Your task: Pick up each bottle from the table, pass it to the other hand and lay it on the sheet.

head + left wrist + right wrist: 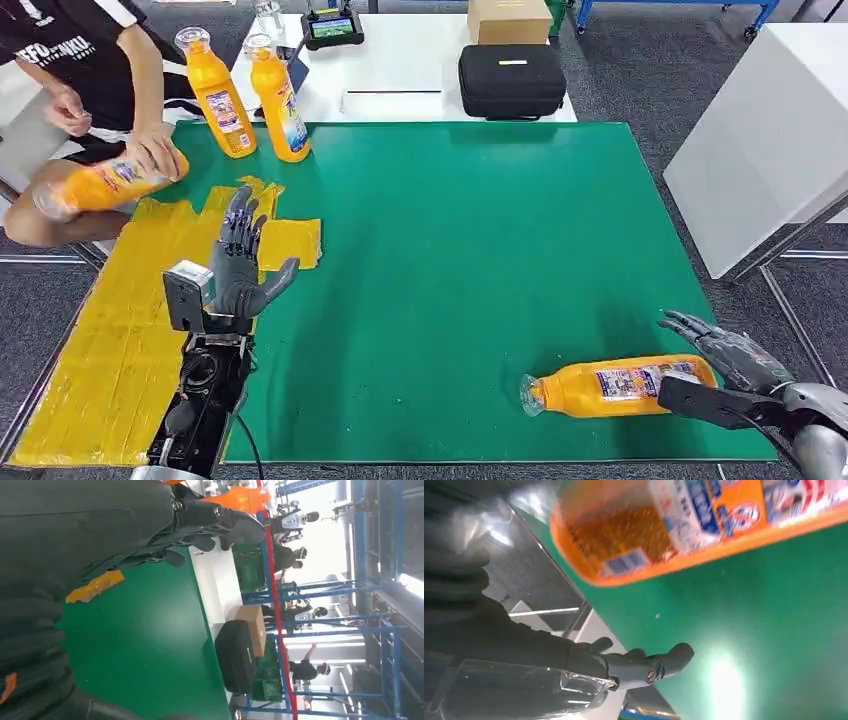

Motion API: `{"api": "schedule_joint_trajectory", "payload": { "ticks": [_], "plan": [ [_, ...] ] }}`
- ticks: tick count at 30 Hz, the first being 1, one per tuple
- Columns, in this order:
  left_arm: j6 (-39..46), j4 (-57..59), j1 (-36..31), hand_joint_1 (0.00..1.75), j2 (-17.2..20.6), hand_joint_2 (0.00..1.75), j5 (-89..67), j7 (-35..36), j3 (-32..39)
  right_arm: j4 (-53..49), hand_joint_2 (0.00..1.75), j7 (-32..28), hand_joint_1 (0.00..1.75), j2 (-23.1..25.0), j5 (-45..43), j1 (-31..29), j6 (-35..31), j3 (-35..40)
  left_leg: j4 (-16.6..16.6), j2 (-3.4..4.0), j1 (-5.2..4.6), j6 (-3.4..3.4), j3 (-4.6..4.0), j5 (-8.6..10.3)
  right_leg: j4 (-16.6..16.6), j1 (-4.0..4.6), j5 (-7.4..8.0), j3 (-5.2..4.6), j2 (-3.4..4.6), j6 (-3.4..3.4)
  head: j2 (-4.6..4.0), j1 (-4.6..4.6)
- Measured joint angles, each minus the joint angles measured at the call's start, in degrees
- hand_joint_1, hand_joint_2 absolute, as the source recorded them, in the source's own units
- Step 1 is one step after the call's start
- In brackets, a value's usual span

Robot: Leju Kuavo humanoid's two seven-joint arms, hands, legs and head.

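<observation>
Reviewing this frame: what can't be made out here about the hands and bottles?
- Right hand contact with the lying bottle: head view, its base is partly covered by the black wrist mount; right wrist view too blurred.
- Bottle label text: blurred, too small.
- Bottle in the person's hand: neck end blurred at the table edge.
- Left hand: open above the yellow sheet; height unclear.

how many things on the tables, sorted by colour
Orange bottles: 4 (two upright, one under a person's hand, one by the right hand)
Black case: 1
Brown box: 1
Total: 6
</observation>
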Motion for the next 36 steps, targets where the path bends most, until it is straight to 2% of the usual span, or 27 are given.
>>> {"api": "schedule_joint_trajectory", "payload": {
  "ticks": [18, 36],
  "plan": [
    [0.42, 2.23, -1.01, 0.00, 0.28, 1.75, 0.72, 0.13, -1.60, 2.12, 1.75, 3.74, 0.00, 1.93, 2.32, 1.05, 0.31, 3.89, 0.00, 0.00, 0.00, 0.00, 0.01, 0.00, 0.00, 0.00, 0.00, 0.00, 0.00, 0.00, 0.00, 0.00],
    [0.44, 2.65, -1.29, 0.00, 0.31, 1.75, 0.72, 0.13, -2.01, 2.80, 1.75, 3.89, 0.00, 2.41, 2.41, 1.02, 0.28, 5.18, 0.00, 0.00, 0.01, 0.00, 0.00, 0.00, 0.00, 0.00, 0.00, 0.00, 0.00, 0.00, 0.00, 0.00]
  ]
}}
